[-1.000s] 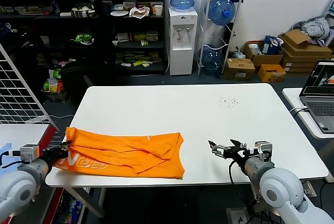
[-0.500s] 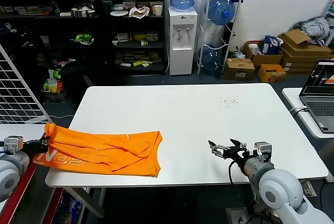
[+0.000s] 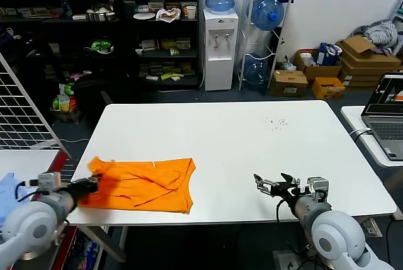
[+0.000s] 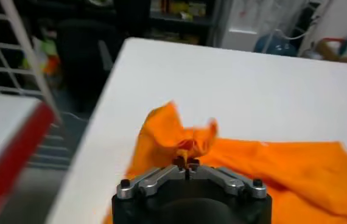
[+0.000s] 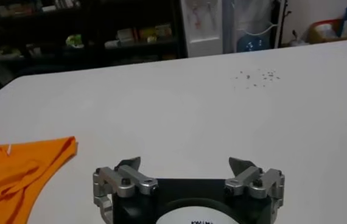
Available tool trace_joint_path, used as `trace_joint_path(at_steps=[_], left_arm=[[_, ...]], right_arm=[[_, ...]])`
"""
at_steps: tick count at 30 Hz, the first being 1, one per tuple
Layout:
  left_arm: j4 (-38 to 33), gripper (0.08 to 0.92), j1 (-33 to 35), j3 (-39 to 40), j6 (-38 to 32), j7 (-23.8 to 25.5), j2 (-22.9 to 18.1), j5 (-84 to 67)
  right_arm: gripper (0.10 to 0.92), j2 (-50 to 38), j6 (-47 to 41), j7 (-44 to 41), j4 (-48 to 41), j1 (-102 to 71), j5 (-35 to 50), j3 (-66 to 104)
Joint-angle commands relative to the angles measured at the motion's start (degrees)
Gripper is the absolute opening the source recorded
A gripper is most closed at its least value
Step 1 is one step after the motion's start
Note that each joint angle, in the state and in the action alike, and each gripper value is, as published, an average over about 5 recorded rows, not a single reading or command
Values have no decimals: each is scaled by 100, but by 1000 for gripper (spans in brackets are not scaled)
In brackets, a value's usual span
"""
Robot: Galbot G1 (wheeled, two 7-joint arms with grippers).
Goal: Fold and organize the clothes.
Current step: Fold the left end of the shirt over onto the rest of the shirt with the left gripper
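The orange T-shirt lies bunched on the front left part of the white table. My left gripper is at the shirt's left edge, shut on a pinch of the orange cloth, which stands up in a small peak in the left wrist view. No lettering shows. My right gripper is open and empty, low over the table's front right part, well clear of the shirt. The shirt's right end shows in the right wrist view.
A light blue cloth lies on the side table at the far left, beside a wire rack. A laptop stands on another table at the right. Small dark specks mark the far table area.
My left gripper first pulled the shirt's left end leftward over the table edge, then moved back right, folding that end onto the shirt. The lettering no longer shows. The right arm stayed still.
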Motion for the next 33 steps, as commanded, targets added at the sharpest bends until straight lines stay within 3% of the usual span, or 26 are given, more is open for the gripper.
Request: trace_joint_path(at_steps=[1,8,23,29,33], left_arm=[[-586,96,-2289,2266,87,-966,-1495,-896],[-205,96,-2846,2659,56,-1190,-1944,-907],[165,96,-2851,2701,-23,-1249,-2244,-568],[100,103,-2697,2543,-33,-1190,-2214,-611],[-239,188,-2457,2270,-29,-1184,-1953,-761]], right_arm=[[921,188,-22,183,93,-254,-126,87],[921,290,-20,181,100,-305,-217,57],[921,242,-15,158,92,-230,-186,13],[921,221,-11,148,75,-241,-180,30],[921,218,-12,146,59,-226,-174,28]])
